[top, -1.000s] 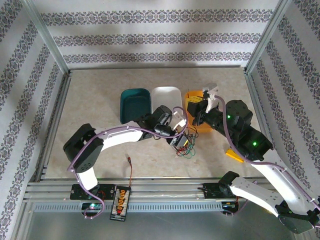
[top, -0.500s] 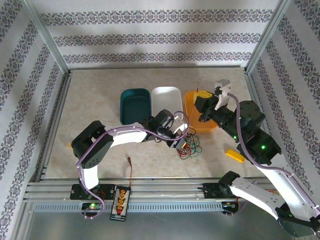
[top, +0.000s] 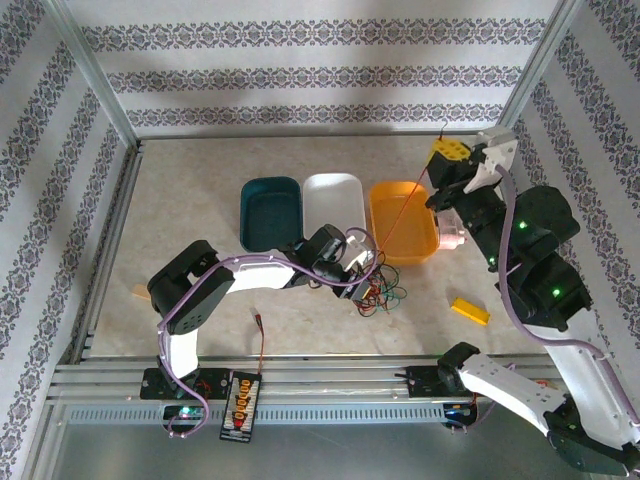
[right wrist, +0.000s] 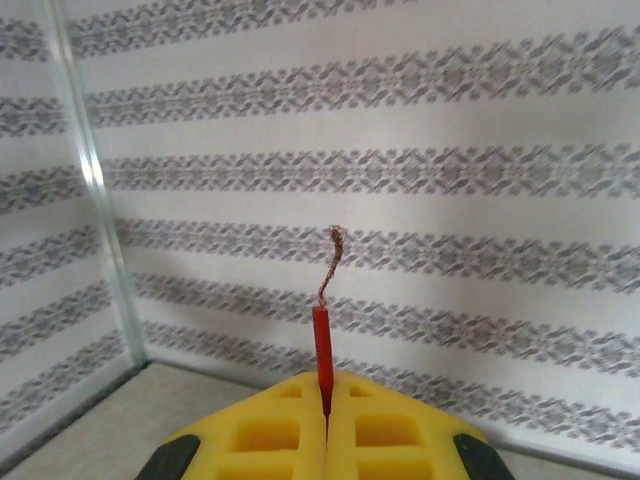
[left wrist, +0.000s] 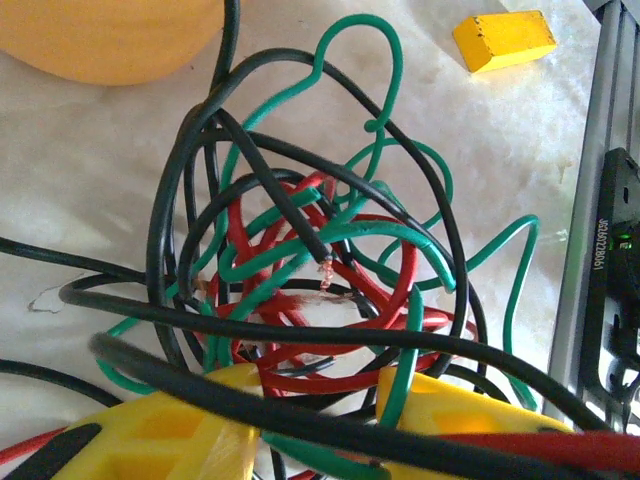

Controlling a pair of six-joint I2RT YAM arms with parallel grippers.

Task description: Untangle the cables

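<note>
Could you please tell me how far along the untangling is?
Done: no cable looks fully free. In hand: the right gripper, shut on one red cable, holds it taut, stretched away from the tangle, where the left gripper sits. Left: black, green and red wires there are knotted together.

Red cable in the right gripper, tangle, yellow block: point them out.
red cable (right wrist: 322, 345): right wrist view, red sleeve under bare tip.
tangle (top: 378, 295): top external view, middle of the knot.
yellow block (left wrist: 505, 40): left wrist view, top face.
</note>
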